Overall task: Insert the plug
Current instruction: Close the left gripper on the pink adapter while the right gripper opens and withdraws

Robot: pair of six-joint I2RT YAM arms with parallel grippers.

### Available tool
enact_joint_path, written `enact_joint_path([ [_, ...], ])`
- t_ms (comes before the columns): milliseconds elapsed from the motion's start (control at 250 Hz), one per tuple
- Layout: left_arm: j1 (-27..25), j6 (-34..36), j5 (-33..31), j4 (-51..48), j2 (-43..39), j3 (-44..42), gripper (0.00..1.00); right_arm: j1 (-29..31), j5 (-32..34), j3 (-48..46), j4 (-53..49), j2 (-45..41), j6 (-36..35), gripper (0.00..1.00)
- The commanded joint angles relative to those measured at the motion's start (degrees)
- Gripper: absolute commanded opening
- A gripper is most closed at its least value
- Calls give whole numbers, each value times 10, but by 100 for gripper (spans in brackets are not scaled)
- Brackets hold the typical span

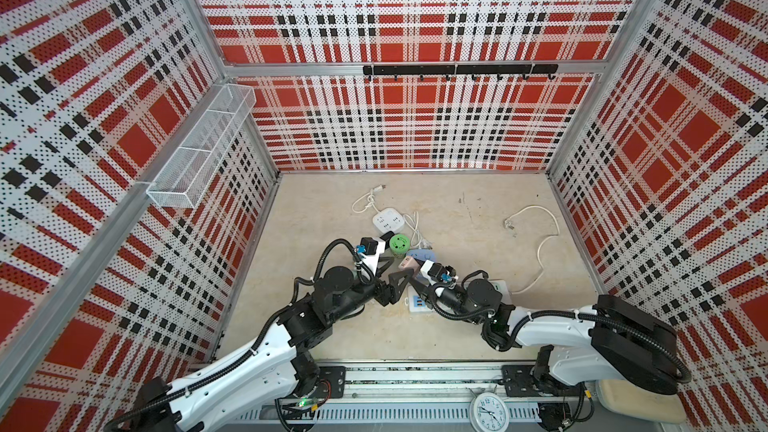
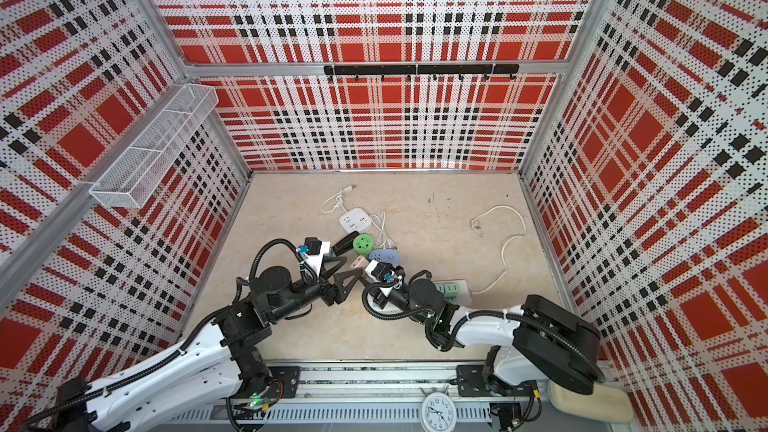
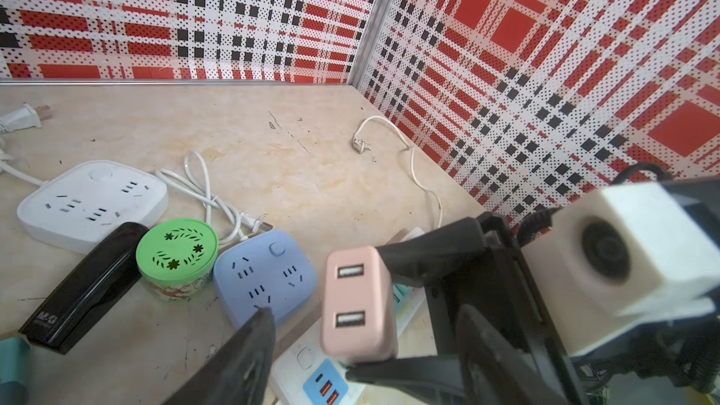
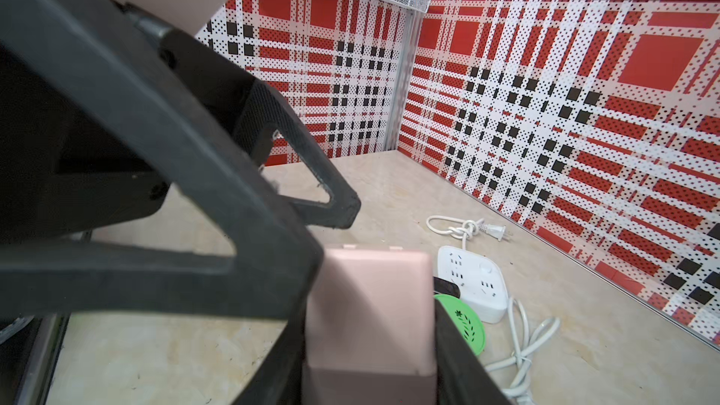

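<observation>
pink plug (image 3: 356, 303) clenched in right pincer (image 3: 370, 317), left pincer (image 2: 353, 266) spread open beside it

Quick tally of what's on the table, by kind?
Power strips: 3 (white, blue, long white)
Pink charger: 1
Green tin: 1
Black stapler: 1
Teal thing, mostly out of frame: 1
Total: 7

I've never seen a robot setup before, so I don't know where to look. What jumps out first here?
The loud red, black and white plaid walls box in the whole scene. Over the beige table, the right gripper pinches a pink charger with two USB ports. Close by, farther from the robot, cluster a blue power strip, a green tin and a white power strip.
</observation>
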Motion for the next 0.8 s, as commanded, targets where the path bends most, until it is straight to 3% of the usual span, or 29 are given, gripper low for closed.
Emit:
enact_joint_path([
  [0, 3, -12, 19, -13, 5, 21, 71, 3, -7, -3, 54, -8, -9, 6],
  [260, 3, -15, 58, -17, 34, 46, 59, 7, -19, 6, 55, -2, -10, 6],
  [456, 3, -15, 67, -21, 68, 66, 56, 8, -24, 2, 81, 7, -7, 6],
  [576, 4, -14, 73, -21, 79, 69, 43, 8, -26, 1, 85, 12, -5, 6],
  [664, 5, -11, 72, -21, 83, 72, 26, 8, -26, -1, 84, 9, -4, 9],
  [752, 8, -6, 70, -21, 84, 73, 12, 8, -22, -4, 79, 1, -10, 18],
  [796, 12, -4, 67, -21, 87, 76, 7, 9, -17, -8, 80, -1, -12, 28],
])
